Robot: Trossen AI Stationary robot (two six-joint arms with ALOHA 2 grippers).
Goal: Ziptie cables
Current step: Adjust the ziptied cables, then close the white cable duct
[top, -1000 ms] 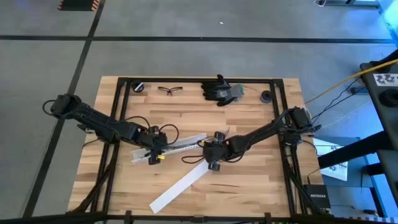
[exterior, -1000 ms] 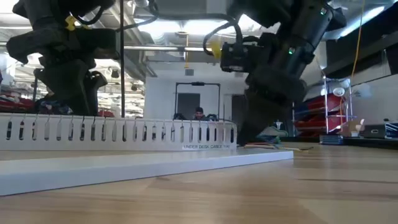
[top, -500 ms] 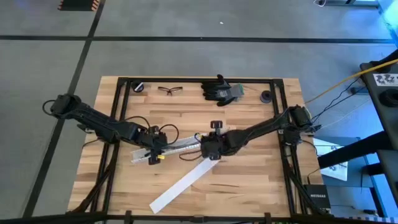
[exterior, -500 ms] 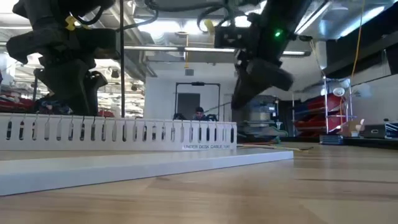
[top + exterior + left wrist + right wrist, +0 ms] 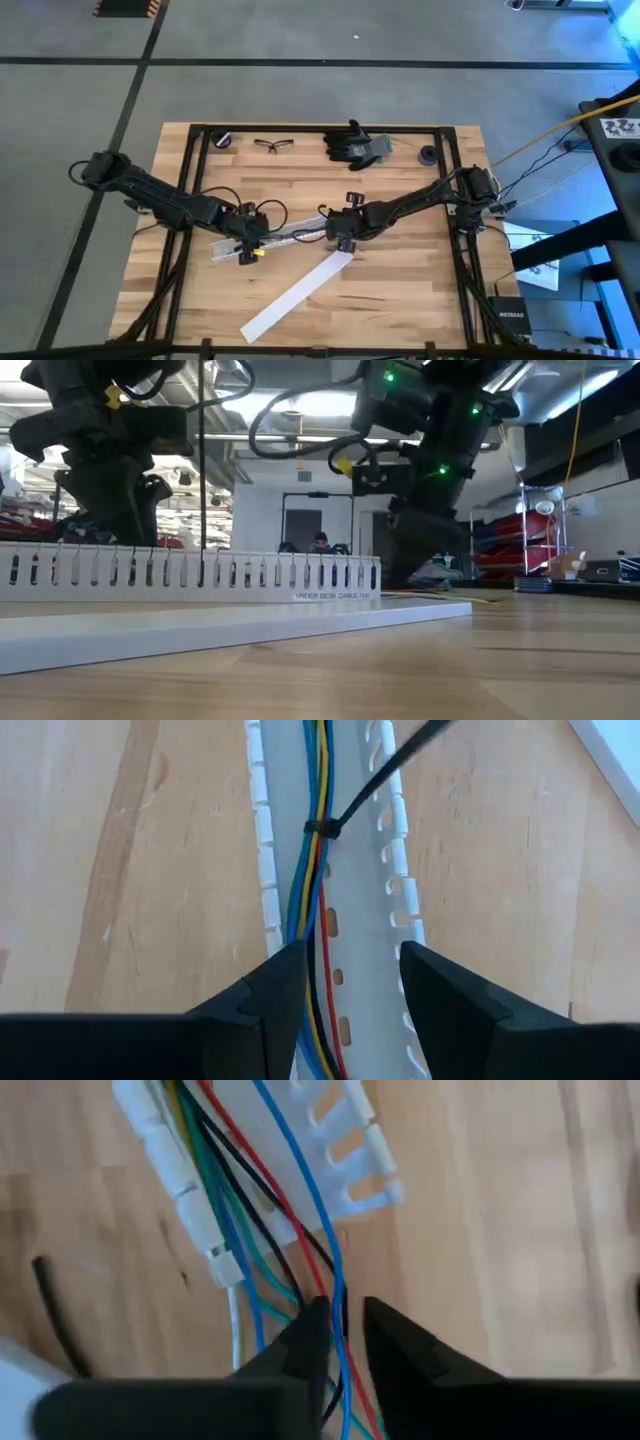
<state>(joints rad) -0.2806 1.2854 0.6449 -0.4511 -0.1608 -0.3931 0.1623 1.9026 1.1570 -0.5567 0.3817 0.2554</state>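
Mid-table, the cables lie along a slotted white channel, bound by a black ziptie whose tail slants off to one side. Left gripper sits at the channel, fingers parted either side of the wires, not pinching them. Right gripper is at the channel's other end, fingers nearly closed around the splayed blue, red and black strands; firm grip cannot be told. A flat white strip lies nearby.
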